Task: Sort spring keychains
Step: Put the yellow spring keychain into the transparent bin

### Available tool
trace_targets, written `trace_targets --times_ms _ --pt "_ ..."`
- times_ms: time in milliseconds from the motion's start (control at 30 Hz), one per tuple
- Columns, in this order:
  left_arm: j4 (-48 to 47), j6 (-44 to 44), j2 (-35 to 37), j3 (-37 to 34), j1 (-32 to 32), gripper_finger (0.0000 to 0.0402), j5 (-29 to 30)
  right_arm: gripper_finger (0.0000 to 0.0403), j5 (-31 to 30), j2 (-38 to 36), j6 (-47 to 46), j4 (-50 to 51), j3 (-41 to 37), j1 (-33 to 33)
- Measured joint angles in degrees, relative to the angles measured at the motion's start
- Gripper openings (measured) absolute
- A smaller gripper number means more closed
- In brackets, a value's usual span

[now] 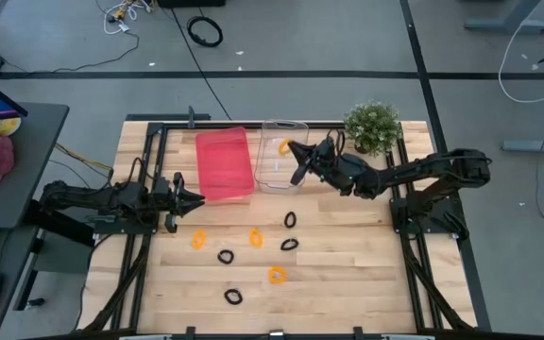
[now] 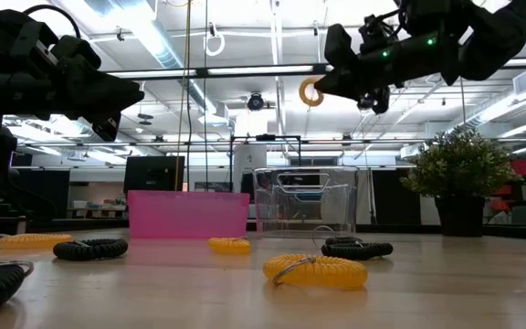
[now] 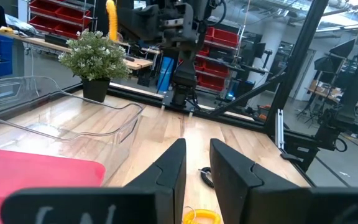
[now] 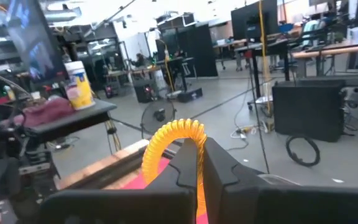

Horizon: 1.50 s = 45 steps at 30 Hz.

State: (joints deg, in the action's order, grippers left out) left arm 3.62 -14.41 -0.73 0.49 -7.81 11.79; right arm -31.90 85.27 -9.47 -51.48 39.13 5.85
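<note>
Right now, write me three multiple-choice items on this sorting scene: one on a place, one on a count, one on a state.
1. Where is the right gripper?
A. above the clear bin
B. above the pink bin
C. beside the potted plant

2. How many black keychains lie on the table?
A. two
B. four
C. six

3. What is the right gripper's state?
A. open, empty
B. shut on an orange keychain
C. shut on a black keychain

Answers:
1. A: the high view puts it over the clear bin.
2. B: the high view shows four.
3. B: its fingers pinch the orange coil in the right wrist view.
</note>
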Motion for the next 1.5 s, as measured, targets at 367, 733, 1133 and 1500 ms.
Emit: trace_targets --times_ms 367,733,1133,1500 --pt "0.0 0.0 0.0 0.0 0.0 0.0076 0.0 0.0 0.0 0.0 0.3 1.9 0.0 0.5" --pt "0.0 0.0 0.0 0.0 0.0 0.0076 0.0 0.0026 0.0 0.0 0.4 1.9 0.0 0.5" --pt "0.0 0.0 0.0 0.0 0.0 0.0076 0.0 0.0123 0.0 0.0 -0.4 2.8 0.0 0.5" --pt "0.0 0.0 0.0 0.0 0.0 0.0076 0.0 0.0164 0.0 0.0 -0.4 2.8 0.0 0.5"
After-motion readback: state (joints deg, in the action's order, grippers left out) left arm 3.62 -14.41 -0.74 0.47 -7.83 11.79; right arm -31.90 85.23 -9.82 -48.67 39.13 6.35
